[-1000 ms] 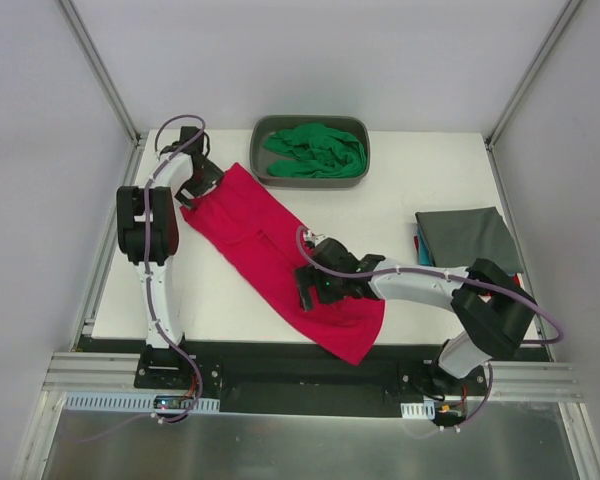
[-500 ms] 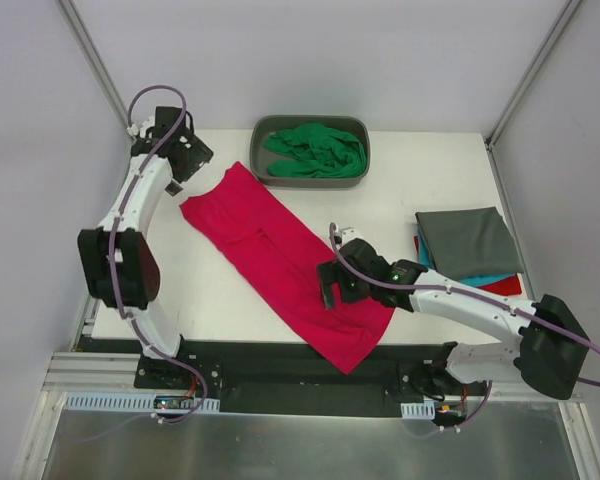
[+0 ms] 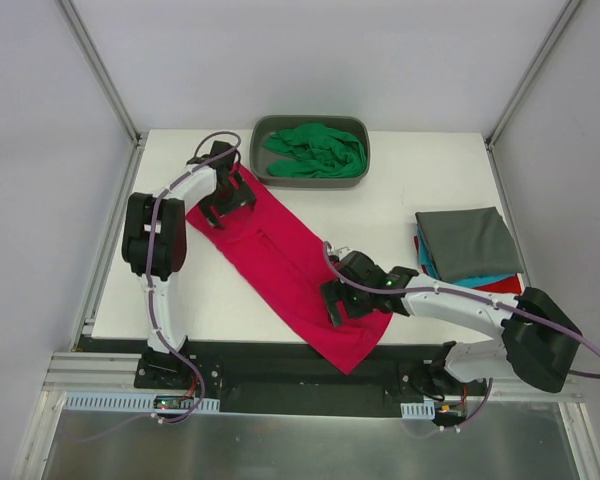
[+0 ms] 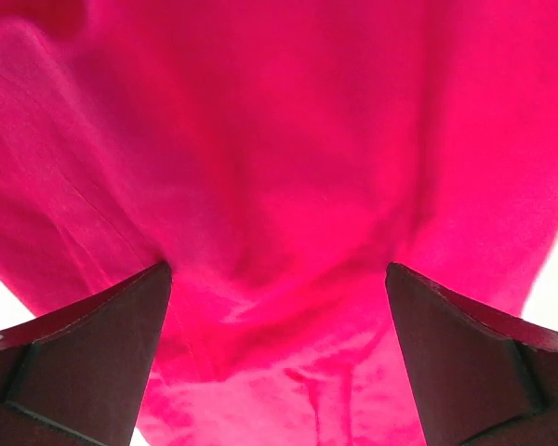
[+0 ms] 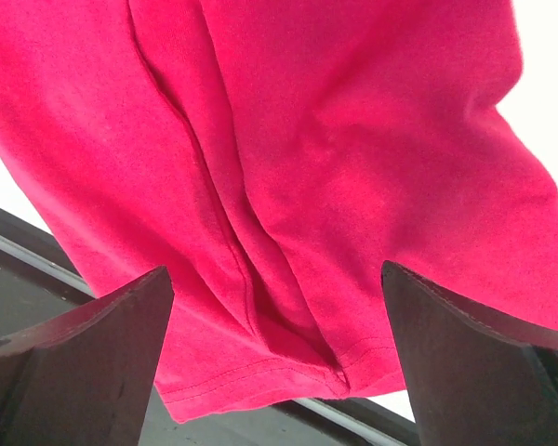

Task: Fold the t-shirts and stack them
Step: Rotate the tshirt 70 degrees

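Observation:
A crimson-pink t-shirt (image 3: 280, 260) lies folded into a long strip, running diagonally from the far left to the table's front edge. My left gripper (image 3: 223, 198) hovers open over its far end. In the left wrist view the pink fabric (image 4: 288, 167) fills the frame between my spread fingers (image 4: 84, 362). My right gripper (image 3: 338, 300) stands open over the near end. The hem (image 5: 260, 372) hangs past the table edge between its fingers (image 5: 474, 372). A green t-shirt (image 3: 315, 150) lies in the tub. A dark grey t-shirt (image 3: 468, 240) tops a folded stack with teal (image 3: 480, 281) and red (image 3: 507, 287) edges showing.
The grey plastic tub (image 3: 261, 165) stands at the back centre, close to the pink shirt's far end. The black rail (image 3: 280, 362) runs along the near table edge under the hem. Metal frame posts (image 3: 100, 70) rise at the back corners.
My left arm swung out to the far-left corner, then came back over the shirt's far end. My right gripper shifted toward the shirt's near end. Both stayed open.

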Controlling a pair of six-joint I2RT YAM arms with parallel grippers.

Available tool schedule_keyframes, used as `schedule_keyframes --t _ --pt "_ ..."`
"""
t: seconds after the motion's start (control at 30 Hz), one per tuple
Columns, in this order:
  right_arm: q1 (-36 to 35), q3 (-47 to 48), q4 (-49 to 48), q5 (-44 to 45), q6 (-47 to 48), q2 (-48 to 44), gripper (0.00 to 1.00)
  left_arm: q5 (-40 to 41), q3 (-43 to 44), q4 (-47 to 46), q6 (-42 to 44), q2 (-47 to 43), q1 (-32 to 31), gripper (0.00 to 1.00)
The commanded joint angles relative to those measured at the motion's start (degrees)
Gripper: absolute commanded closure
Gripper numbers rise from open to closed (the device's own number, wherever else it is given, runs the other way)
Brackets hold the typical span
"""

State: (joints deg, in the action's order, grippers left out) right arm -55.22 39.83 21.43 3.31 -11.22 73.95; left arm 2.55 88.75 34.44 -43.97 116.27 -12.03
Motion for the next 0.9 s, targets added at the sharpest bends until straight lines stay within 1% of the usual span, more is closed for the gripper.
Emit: schedule_keyframes --t 0.0,0.03,0.1,0.17,0.33,0.4,0.53,0.57,0.6,0.7,0.73,0.83,0.87 --pt "0.11 0.33 0.10 -2.70 2.34 3.03 0.04 0.97 2.39 1.16 0.73 2.28 4.20 0.01" --pt "0.03 0.68 0.19 -4.61 2.61 4.08 0.04 0.80 2.83 1.07 0.72 2.99 5.25 0.01" --pt "0.03 1.73 -0.07 -5.33 2.17 6.19 0.04 0.01 4.67 1.25 1.33 5.36 7.36 0.01" --pt "-0.15 3.40 0.01 -6.91 1.82 8.21 0.04 0.00 7.47 1.68 2.56 8.00 8.07 0.01" --pt "-0.41 7.18 -2.09 -7.09 0.85 11.20 0.04 1.06 16.52 3.62 2.66 14.06 8.95 0.01" --pt "-0.33 9.02 -2.44 -5.87 -0.02 11.83 0.04 2.63 21.18 4.32 2.40 16.35 9.57 0.01" --pt "-0.33 12.28 -4.38 -6.56 -2.04 12.27 0.04 5.18 28.04 5.82 2.57 19.69 10.89 0.01" --pt "-0.33 13.24 -4.38 -6.56 -2.66 12.44 0.04 5.27 29.36 6.17 2.48 20.48 11.24 0.01" --pt "-0.33 13.86 -4.12 -6.65 -2.49 12.27 0.04 3.54 30.68 6.52 2.65 20.75 11.59 0.01" --pt "-0.15 14.57 -1.49 -3.67 -2.40 9.73 0.04 -1.30 33.32 6.52 4.23 19.27 11.24 0.01" --pt "0.02 14.40 -0.35 -0.10 -2.57 8.24 0.04 -2.19 33.85 6.52 4.59 17.61 10.89 0.01" --pt "0.64 12.38 1.07 4.06 -3.54 1.22 0.04 -1.85 33.60 6.52 6.51 9.97 9.05 0.01" --pt "0.99 11.07 1.24 5.03 -4.15 -2.46 0.04 -0.97 32.64 6.52 7.57 7.16 8.00 0.01"
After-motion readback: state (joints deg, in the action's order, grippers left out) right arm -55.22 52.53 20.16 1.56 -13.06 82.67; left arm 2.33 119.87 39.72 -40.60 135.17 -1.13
